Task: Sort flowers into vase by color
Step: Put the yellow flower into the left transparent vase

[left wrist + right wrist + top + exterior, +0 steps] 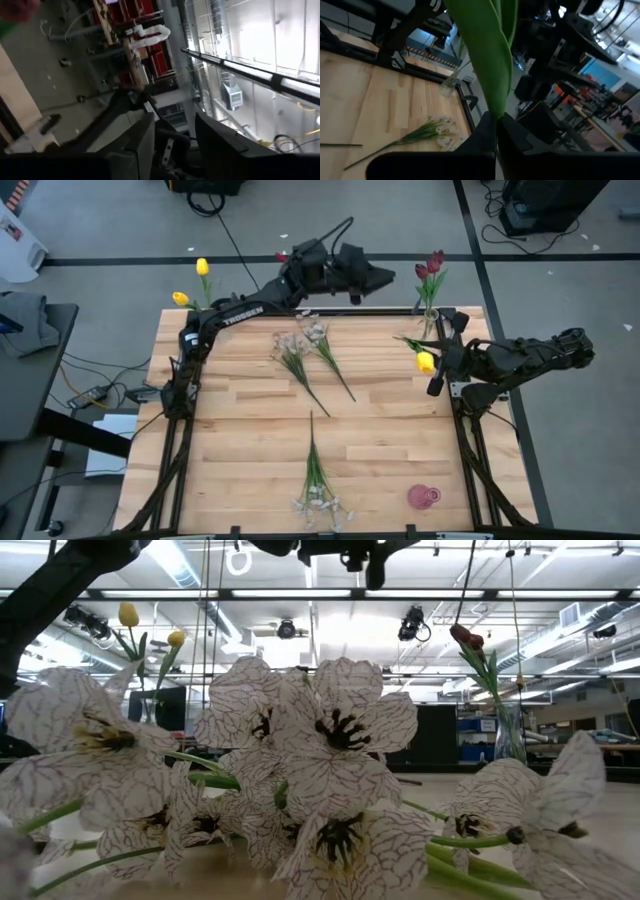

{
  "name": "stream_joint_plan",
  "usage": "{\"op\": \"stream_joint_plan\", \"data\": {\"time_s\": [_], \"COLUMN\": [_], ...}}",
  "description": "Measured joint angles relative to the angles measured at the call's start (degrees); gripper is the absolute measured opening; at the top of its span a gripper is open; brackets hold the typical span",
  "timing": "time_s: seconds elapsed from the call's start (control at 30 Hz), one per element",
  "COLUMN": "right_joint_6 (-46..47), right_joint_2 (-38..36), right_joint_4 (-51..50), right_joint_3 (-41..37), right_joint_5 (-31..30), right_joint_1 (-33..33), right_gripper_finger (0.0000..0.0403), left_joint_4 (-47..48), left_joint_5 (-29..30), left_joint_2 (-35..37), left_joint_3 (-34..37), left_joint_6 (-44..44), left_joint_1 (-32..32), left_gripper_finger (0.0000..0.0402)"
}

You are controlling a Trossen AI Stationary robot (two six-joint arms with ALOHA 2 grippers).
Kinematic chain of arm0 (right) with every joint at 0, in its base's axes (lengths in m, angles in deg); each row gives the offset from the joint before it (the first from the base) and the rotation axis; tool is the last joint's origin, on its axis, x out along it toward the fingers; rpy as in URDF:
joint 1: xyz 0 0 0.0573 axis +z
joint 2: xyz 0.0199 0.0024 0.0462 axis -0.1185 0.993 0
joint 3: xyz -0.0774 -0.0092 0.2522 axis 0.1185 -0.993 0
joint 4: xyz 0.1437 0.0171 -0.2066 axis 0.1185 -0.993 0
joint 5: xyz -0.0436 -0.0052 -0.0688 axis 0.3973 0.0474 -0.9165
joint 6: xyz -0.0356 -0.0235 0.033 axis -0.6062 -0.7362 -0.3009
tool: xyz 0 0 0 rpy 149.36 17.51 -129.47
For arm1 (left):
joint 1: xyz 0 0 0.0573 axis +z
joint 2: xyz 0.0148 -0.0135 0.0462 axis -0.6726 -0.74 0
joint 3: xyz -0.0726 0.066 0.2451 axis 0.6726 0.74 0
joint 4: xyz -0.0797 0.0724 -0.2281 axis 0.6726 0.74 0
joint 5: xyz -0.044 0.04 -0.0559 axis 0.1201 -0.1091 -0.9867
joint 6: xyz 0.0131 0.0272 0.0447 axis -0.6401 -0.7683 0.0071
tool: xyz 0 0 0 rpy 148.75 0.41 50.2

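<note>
My right gripper (433,378) is over the table's right edge, shut on a yellow tulip (425,361) with green leaves (409,341). My left gripper (385,278) is raised beyond the far edge, open and holding nothing. Two yellow tulips (203,267) stand in a vase at the far left corner. Dark red tulips (431,264) stand in a glass vase (508,735) at the far right corner. Two whitish sprays (297,352) lie at the far middle, and one spray (315,485) lies near the near edge. A small dark red thing (282,255) shows beside the left arm; what it is I cannot tell. My right gripper pinches the yellow tulip between its two fingers on the green stem and leaf (492,102). The green part runs up and away from the fingertips (512,135). The yellow head (425,361) shows just beside the fingers. The flower is held above the table.
A small pink vase (423,497) sits near the near right corner. In the low view the near spray's blossoms (320,770) fill the foreground. Bare wood lies in the table's middle and left (230,440). Cables and gear lie on the floor beyond the far edge.
</note>
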Motion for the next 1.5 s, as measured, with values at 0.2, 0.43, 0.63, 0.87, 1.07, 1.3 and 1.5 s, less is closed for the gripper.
{"op": "stream_joint_plan", "data": {"time_s": [0.2, 0.43, 0.63, 0.87, 1.07, 1.3, 1.5], "right_joint_6": [3.3, 8.8, 16.4, 26.8, 34.2, 38.6, 39.3], "right_joint_2": [-2.1, -5.2, -5.6, -2.4, 1.7, 5.4, 7.1], "right_joint_4": [-1.1, -0.7, -1.8, -2.9, -3.2, -2.9, -2.9], "right_joint_3": [0.0, 0.0, 3.1, 3.5, 3.5, 3.5, 3.5], "right_joint_5": [-0.1, -0.2, -0.2, 0.9, 1.2, 2.6, 2.6], "right_joint_1": [0.2, 0.2, -0.6, -3.2, -4.0, -4.1, -4.1], "right_gripper_finger": [0.0010, 0.0009, 0.0009, 0.0009, 0.0009, 0.0009, 0.0009], "left_joint_4": [8.3, 35.0, 49.4, 44.2, 36.8, 32.1, 27.4], "left_joint_5": [-2.4, 8.4, 32.5, 38.0, 38.3, 31.1, 27.8], "left_joint_2": [1.1, 1.7, 1.7, 1.5, 1.5, 1.5, 1.5], "left_joint_3": [0.0, 0.0, 0.0, 0.0, 0.0, 0.0, 0.0], "left_joint_6": [-13.5, -43.0, -58.4, -79.6, -86.3, -73.9, -72.4], "left_joint_1": [0.1, -5.4, -13.4, -19.6, -20.4, -19.8, -20.4], "left_gripper_finger": [0.0147, 0.0147, 0.0147, 0.0147, 0.0147, 0.0147, 0.0147]}}
